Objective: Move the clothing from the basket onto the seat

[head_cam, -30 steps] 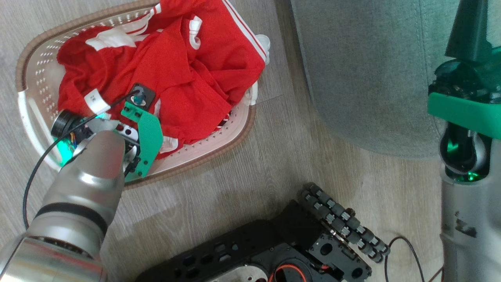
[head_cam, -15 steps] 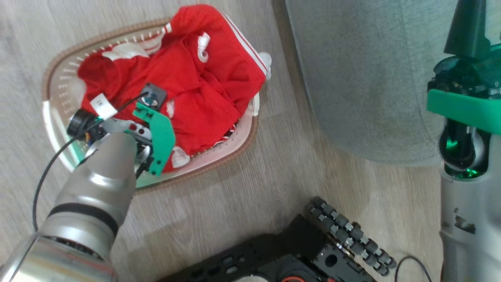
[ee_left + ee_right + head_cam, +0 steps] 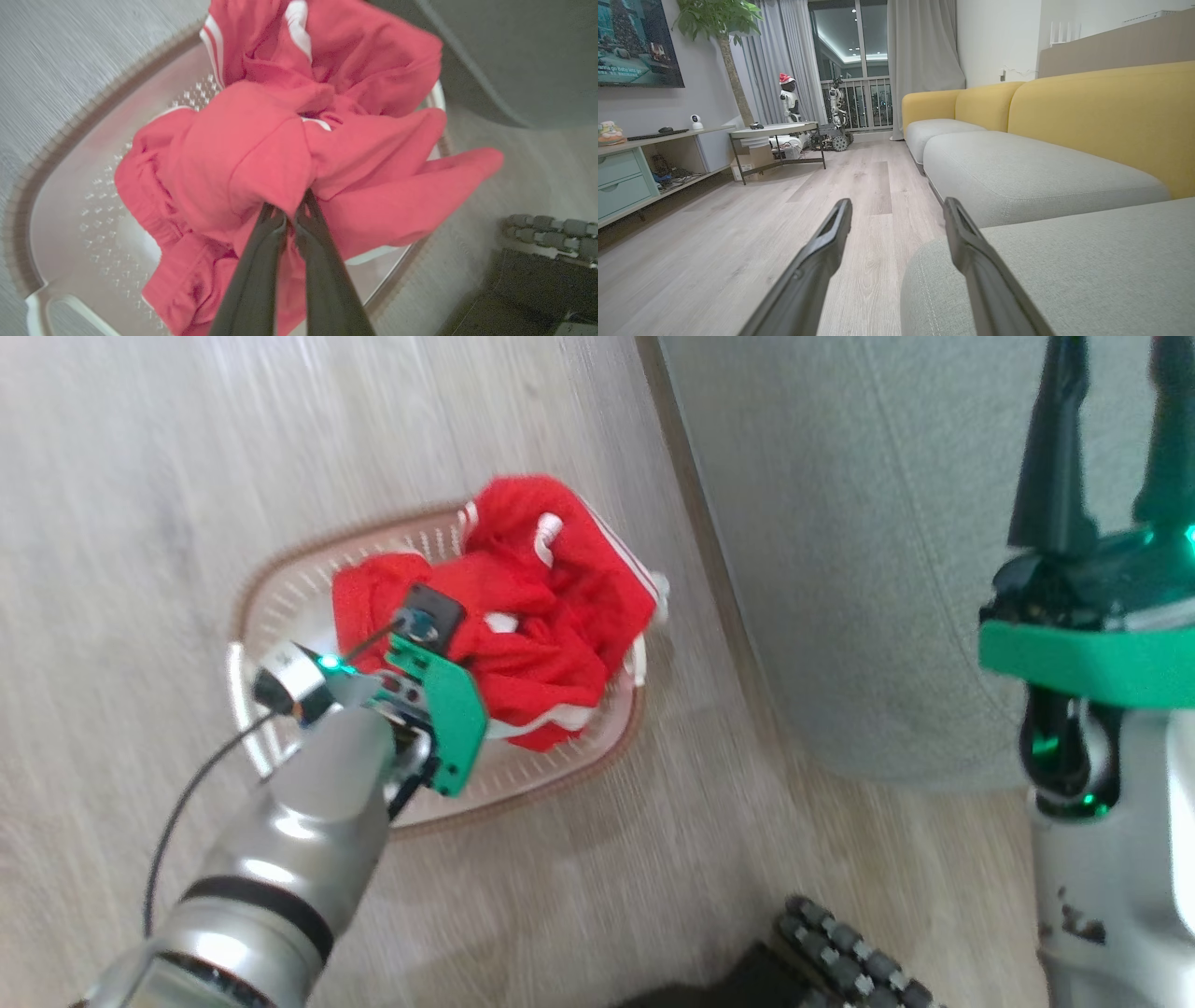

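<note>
Left gripper (image 3: 292,210) clamped on the clothing (image 3: 261,154)
I see it bunched tighter than a second ago, over the basket (image 3: 93,196) left of the seat (image 3: 840,523); my right gripper (image 3: 896,205) gapes wide, empty.

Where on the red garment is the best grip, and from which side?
A raised fold near the middle of the clothing, from above. It sits crumpled in the basket, so pinching a ridge should lift the whole bundle, as the left gripper does now.
</note>
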